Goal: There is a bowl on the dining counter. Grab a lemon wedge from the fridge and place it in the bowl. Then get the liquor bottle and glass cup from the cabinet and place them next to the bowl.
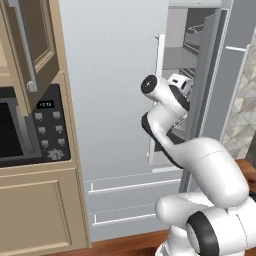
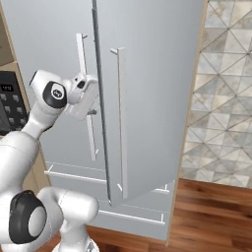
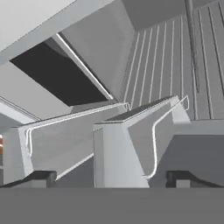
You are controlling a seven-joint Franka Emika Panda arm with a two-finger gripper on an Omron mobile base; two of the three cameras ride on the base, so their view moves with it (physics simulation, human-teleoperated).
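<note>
The pale grey fridge (image 1: 115, 75) has its right door (image 2: 152, 98) swung open. My arm reaches into the gap between the two doors, and my hand (image 1: 180, 82) sits at the edge of the grey shelved interior (image 1: 187, 45). In the hand view my gripper (image 3: 111, 178) is open, its two dark fingertips (image 3: 41, 177) wide apart with nothing between them. Just ahead of it are grey bins and a ribbed wall (image 3: 131, 144). The tan cabinet (image 1: 42, 35) with its silver bar handle is at the upper left. The lemon wedge, bowl, dining counter, liquor bottle and glass cup are out of view.
The open door's edge (image 2: 98, 98) stands close to the right of my hand (image 2: 83, 96). A microwave with a button panel (image 1: 50, 130) sits under the cabinet. A tiled wall (image 2: 226, 88) and wood floor (image 2: 211, 211) lie right of the fridge. Fridge drawers (image 1: 130, 200) are below.
</note>
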